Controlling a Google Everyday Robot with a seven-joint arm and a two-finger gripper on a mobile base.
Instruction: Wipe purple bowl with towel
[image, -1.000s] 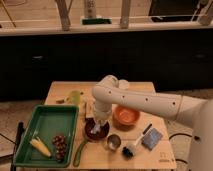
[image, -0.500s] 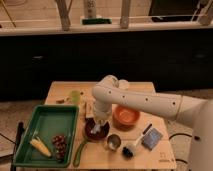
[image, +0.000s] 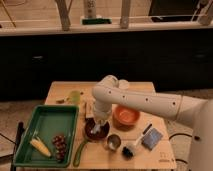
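Note:
The purple bowl (image: 96, 131) sits on the wooden table (image: 60, 91), just right of the green tray. My gripper (image: 97, 125) points down into the bowl from the white arm that reaches in from the right. A pale towel (image: 96, 128) shows inside the bowl under the gripper. The gripper covers part of the bowl's inside.
A green tray (image: 47, 125) with a corn cob (image: 40, 147) and grapes (image: 60, 145) lies at left. An orange bowl (image: 126, 115), a metal cup (image: 113, 142), a brush (image: 135, 142) and a blue sponge (image: 151, 138) lie at right. A green cup (image: 75, 96) stands behind.

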